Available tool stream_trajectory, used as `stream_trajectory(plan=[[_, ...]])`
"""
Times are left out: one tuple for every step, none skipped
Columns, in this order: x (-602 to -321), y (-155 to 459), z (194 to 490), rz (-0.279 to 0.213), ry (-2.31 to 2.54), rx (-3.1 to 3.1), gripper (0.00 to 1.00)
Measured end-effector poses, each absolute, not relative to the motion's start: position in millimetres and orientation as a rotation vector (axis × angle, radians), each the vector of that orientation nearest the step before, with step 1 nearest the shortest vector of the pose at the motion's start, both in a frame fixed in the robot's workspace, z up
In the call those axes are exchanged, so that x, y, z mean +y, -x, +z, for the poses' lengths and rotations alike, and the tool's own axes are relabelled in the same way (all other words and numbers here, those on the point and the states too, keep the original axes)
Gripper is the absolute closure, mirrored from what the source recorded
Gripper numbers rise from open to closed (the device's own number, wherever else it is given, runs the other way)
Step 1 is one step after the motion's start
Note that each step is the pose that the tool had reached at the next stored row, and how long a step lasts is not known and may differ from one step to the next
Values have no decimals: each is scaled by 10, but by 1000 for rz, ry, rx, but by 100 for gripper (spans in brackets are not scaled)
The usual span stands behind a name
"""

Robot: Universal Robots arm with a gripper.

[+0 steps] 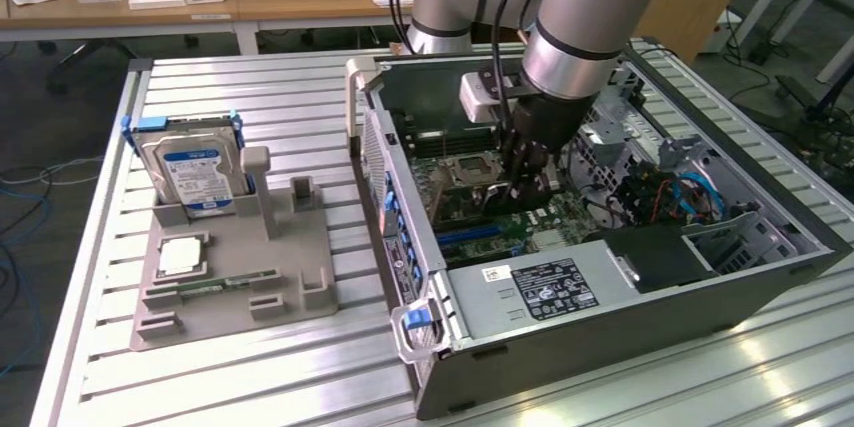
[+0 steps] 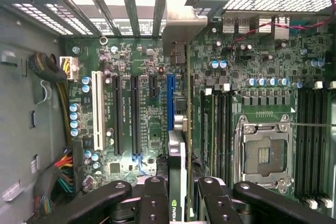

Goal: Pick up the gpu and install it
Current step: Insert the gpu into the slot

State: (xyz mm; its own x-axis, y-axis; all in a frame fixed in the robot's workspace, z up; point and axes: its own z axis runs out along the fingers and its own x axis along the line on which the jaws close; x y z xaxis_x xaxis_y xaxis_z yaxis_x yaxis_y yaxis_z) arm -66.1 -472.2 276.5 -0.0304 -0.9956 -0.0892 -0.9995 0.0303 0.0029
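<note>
Inside open grey metal computer case (image 1: 641, 337) | black-fingered gripper (image 2: 180, 203) is clenching slim dark gpu card (image 2: 177, 161), hanging edge-down at long blue plastic slot (image 2: 169, 100) | risk: card possibly sitting off-line, connector edge jamming on slot rim | counting: one gpu card, one blue slot, one white slot (image 2: 96, 108), two long black slots (image 2: 118, 114)

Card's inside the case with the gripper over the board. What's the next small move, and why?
Probably a slight sideways nudge before any lowering. The gripper holds the gpu edge-on above the motherboard, and in the wrist view its edge seems to run just beside the blue slot rather than squarely over it.
</note>
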Motion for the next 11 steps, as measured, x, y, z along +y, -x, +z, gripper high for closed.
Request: stream_trajectory(plan=[[-4722,663,2763,99,2144,2208,73],[-4722,663,2761,99,2146,2206,73],[-4723,664,2759,100,2150,2202,73],[-4723,664,2757,100,2155,2198,73],[-4723,665,2755,100,2160,2193,73],[-4723,665,2755,100,2164,2189,73],[-4723,665,2755,100,2167,2187,73],[-4723,665,2754,99,2168,2186,73],[-4723,665,2754,99,2169,2186,73],[-4723,665,2754,99,2169,2186,73],[-4723,665,2754,99,2169,2186,73]])
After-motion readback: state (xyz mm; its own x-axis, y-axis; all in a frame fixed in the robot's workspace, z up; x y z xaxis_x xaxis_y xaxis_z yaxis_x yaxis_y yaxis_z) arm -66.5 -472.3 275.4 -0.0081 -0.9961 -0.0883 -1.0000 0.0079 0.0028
